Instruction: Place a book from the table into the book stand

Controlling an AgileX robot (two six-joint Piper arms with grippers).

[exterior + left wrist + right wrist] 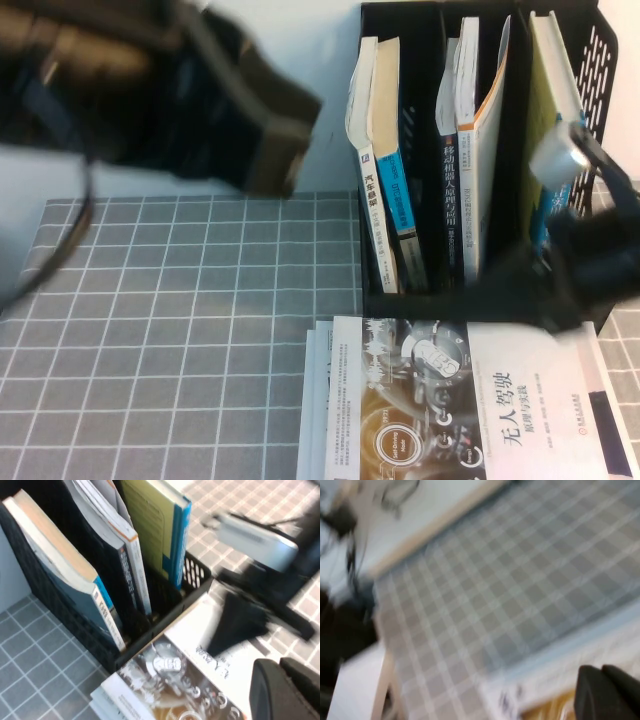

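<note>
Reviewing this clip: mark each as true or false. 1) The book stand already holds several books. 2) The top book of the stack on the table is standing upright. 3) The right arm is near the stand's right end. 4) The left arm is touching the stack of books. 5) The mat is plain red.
1) True: the book stand holds several upright books.
2) False: the top book lies flat on the stack in front of the stand.
3) True: the right gripper is by the stand's right end, above the book.
4) False: the left gripper is raised at the far left, away from the books.
5) False: the mat is a grey grid.
</note>
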